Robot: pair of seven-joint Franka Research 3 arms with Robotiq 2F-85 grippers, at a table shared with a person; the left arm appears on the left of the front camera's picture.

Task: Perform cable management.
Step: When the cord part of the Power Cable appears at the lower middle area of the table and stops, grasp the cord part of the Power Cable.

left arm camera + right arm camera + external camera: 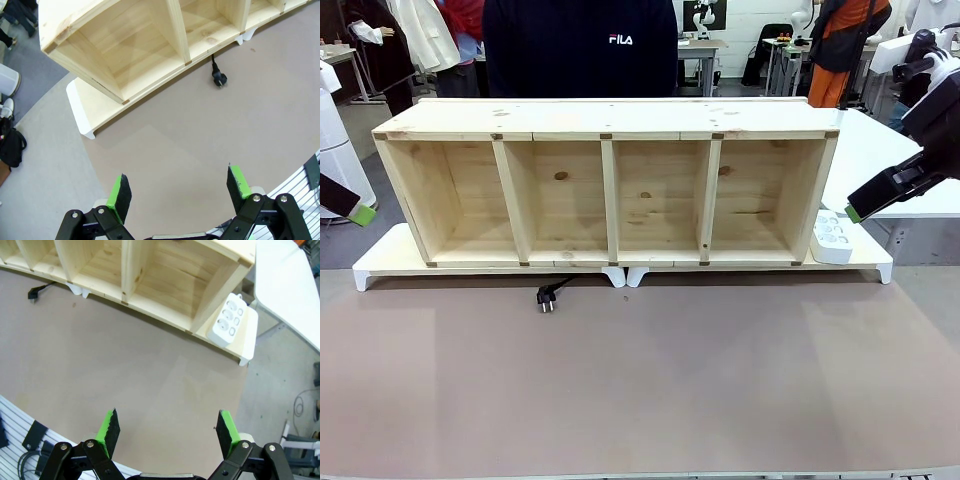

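The cable's round black plug lies on the brown table just in front of the wooden shelf, with a short piece of cord running back under the shelf's base; the rest is hidden. The left wrist view looks down on the plug far ahead, and in the right wrist view the plug lies at the upper left. My left gripper is open and empty, high above the table's left end. My right gripper is open and empty above the right end. In the front view a green-padded left fingertip and the right gripper stand at the edges.
A white power strip lies on the white riser to the right of the shelf, also seen as the power strip. A person in a dark top stands behind the shelf. A white table adjoins on the right.
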